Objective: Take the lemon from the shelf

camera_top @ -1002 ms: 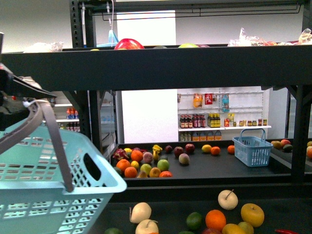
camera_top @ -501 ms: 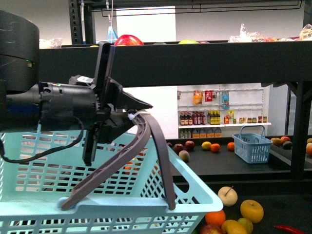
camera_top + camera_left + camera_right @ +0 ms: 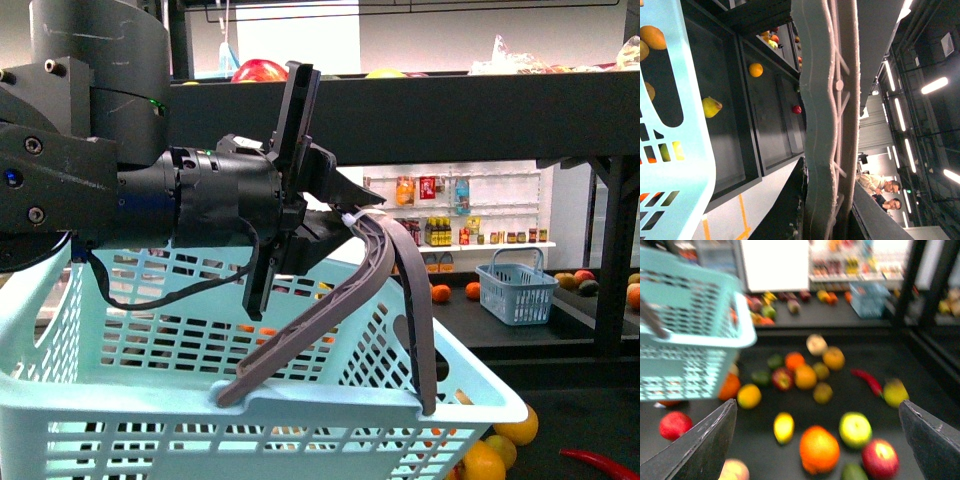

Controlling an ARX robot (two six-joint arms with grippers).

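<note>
Basket handle [image 3: 414,300] pinched in left gripper [image 3: 335,207], right gripper [image 3: 816,404] spread wide above shelf [image 3: 922,371], blurred lemon [image 3: 783,426] among fruit [image 3: 805,376].

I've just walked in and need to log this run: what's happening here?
The left gripper holds a light blue basket up by its grey handles, in front of the shelf. The right gripper hangs open above fruit scattered on a tray, holding nothing. A yellow fruit below may be the lemon; that view is blurred.

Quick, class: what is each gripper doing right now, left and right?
Left gripper: closed on the basket handle.
Right gripper: open, holding nothing.
</note>
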